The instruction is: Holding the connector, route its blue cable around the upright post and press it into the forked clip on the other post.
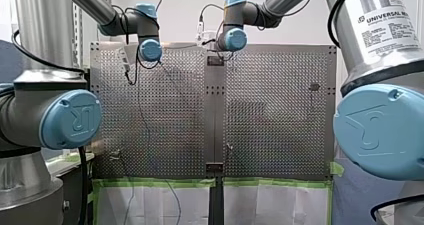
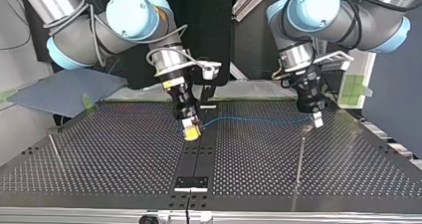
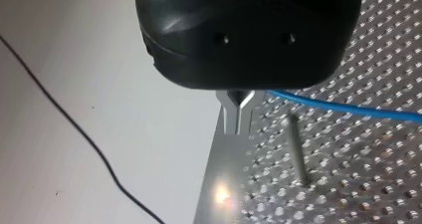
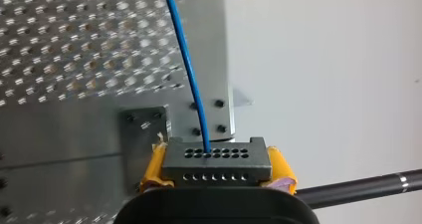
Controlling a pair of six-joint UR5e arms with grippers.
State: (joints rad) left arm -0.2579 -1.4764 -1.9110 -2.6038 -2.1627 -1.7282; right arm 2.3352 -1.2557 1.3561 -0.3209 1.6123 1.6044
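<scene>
At the top view's near edge, the perforated metal bench [image 2: 99, 149] carries a small black plate [image 2: 191, 182] on its dark central strip [image 2: 199, 154]. A little further in, an upright post [image 2: 300, 157] stands to the right of the strip. A thinner rod [image 2: 53, 147] stands near the view's left edge.

Beyond the post, my right gripper [image 2: 191, 132] (the one with yellow pads) hangs low over the strip. Its jaws are clamped on the dark, hole-studded connector [image 4: 216, 160]. From the connector the blue cable [image 2: 259, 118] runs just above the bench toward the view's right, reaching my left gripper [image 2: 316, 119]. That gripper's metal jaws are drawn together on the cable. The cable passes on the far side of the post and does not touch it.

Past the bench's far edge lie a grey-blue sheet [image 2: 64, 89] and some green tape [image 2: 353, 84], against a dark backdrop. In the front view a pale wall [image 1: 190, 15] rises past the bench.
</scene>
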